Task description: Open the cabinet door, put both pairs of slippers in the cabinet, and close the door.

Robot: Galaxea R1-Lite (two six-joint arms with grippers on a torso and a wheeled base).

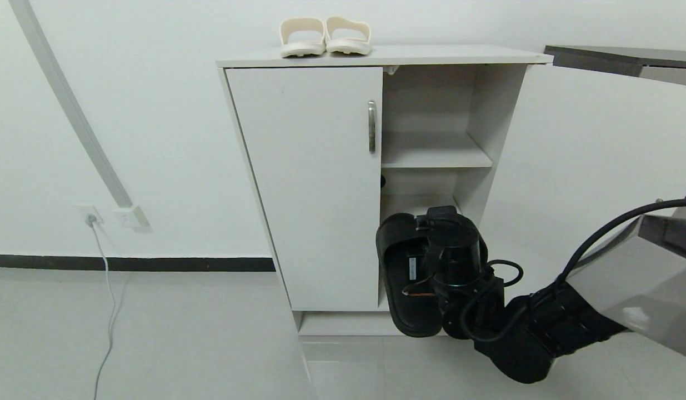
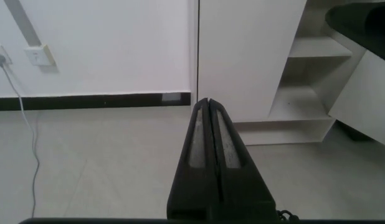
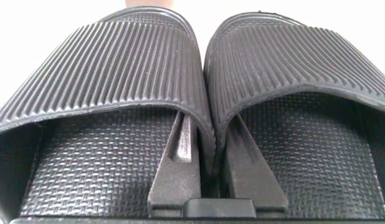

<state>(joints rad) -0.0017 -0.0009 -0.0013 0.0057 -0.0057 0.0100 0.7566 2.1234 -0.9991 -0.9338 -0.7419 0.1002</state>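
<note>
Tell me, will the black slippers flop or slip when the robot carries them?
Probably not floppy: the black slippers show straps standing arched while pinched by the right gripper. The ribbed straps and bumpy footbeds look rubbery, so likely grippy. They seem light, since one pinch on both inner strap edges holds the pair.

Right end effector point(image 3: 209, 124) pinches the black slippers point(image 1: 401, 278) before the open side of the cabinet point(image 1: 304, 189); left end effector point(image 2: 208, 107) faces it, fingers together.

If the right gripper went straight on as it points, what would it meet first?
Likely nothing at once: the black slippers it grips head into the cabinet's open lower compartment, near the closed left door's edge. Depth unclear.
</note>
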